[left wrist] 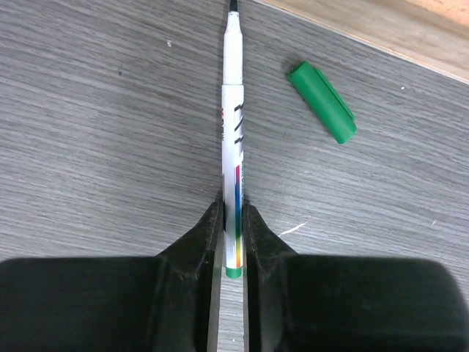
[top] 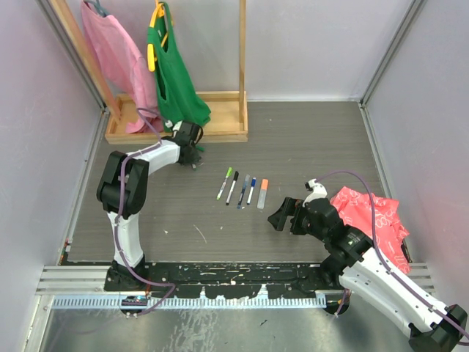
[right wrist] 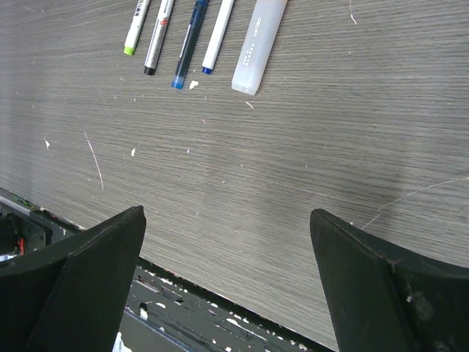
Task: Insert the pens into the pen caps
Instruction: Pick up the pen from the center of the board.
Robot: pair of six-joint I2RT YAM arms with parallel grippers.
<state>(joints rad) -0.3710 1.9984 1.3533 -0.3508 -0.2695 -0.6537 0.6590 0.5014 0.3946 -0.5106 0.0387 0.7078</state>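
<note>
Pens lie at two spots on the grey counter (top: 315, 139). At the far left, close to the wooden base (top: 220, 121) of a clothes rack, the left fingers (left wrist: 205, 238) are clamped on a green pen (left wrist: 233, 132). One finger presses each side of the white barrel just above its green end, and the barrel runs straight away from them, low over the counter. Its dark writing tip is bare and reaches the top edge of the left wrist view. A green cap (left wrist: 322, 101) lies flat on the counter beside the front part of that pen, tilted to it and not touching it, near the edge of the wooden base.

Five more pens lie side by side in a slightly slanted row at the counter's middle: a light green pen (top: 224, 183), a black pen (top: 232, 188), a dark blue pen (top: 243, 191), a blue pen (top: 251, 191) and an orange pen (top: 263, 193) with a frosted clear barrel. The right fingers (right wrist: 110, 249) stand wide apart, holding nothing, above bare counter on the near side of that row and to its right. A red cloth (top: 370, 213) lies beside the right arm at the counter's right edge.
</note>
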